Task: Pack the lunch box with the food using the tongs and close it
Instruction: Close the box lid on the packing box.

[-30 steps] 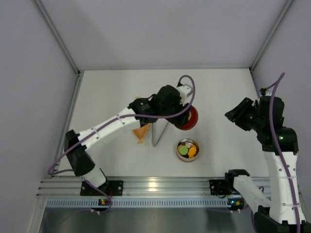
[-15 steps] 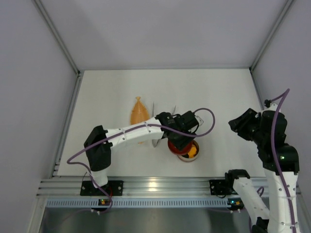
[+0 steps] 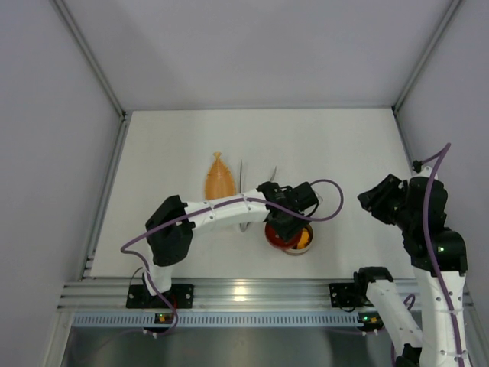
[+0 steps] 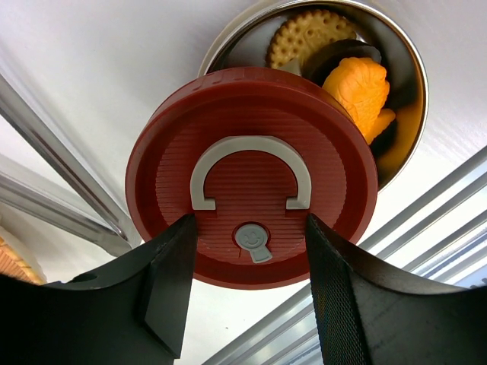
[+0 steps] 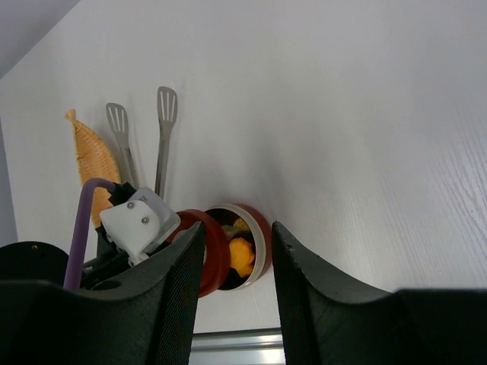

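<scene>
My left gripper is shut on the round red lid, one finger on each side of its grey handle. The lid hangs tilted over the near-left part of the lunch box, a shiny round tin, and hides about half of it. The food in the open half is an orange piece, a round biscuit and a dark piece. From above, the left gripper sits over the lunch box. The tongs lie on the table behind it. My right gripper is open and empty, raised at the right.
An orange mesh bag lies left of the tongs. A metal rail runs along the table's near edge, close to the lunch box. Grey walls stand on the left, back and right sides.
My left gripper has carried the red lid from behind the lunch box forward and down over it. The mesh bag and tongs, earlier partly hidden by the arm, now show. The right arm barely shifted.
</scene>
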Available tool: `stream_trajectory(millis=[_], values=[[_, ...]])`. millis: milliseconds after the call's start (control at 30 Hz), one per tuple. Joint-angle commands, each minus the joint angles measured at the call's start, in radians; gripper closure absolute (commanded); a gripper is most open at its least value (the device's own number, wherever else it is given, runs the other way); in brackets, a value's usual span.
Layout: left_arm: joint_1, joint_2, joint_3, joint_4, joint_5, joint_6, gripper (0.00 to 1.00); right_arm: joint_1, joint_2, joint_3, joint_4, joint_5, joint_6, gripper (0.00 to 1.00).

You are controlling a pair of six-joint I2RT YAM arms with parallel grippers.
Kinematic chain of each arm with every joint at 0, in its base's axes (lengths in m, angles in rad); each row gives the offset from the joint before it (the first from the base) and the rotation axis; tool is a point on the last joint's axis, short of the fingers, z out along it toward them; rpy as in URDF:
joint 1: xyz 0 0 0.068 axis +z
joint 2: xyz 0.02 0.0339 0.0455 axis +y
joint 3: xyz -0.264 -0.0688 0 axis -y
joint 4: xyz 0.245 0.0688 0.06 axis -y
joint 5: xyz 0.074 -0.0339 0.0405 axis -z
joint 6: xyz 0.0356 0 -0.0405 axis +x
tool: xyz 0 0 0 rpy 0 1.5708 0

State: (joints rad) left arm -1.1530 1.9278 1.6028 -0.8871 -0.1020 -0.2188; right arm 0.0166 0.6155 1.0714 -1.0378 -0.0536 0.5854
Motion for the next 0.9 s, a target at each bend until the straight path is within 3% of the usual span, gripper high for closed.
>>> stream_trajectory(millis=[0,867], values=[[-0.005,0.002,0.046,0.043,-0.007,0.006,1.0,-0.004,-0.014,0.001,0.03,0.0,-0.009,0.6],[-0.033,0.079,0.117,0.048,0.036,-0.001,1.0,-0.006,-0.017,0.002,0.013,0.017,-0.015,0.6]])
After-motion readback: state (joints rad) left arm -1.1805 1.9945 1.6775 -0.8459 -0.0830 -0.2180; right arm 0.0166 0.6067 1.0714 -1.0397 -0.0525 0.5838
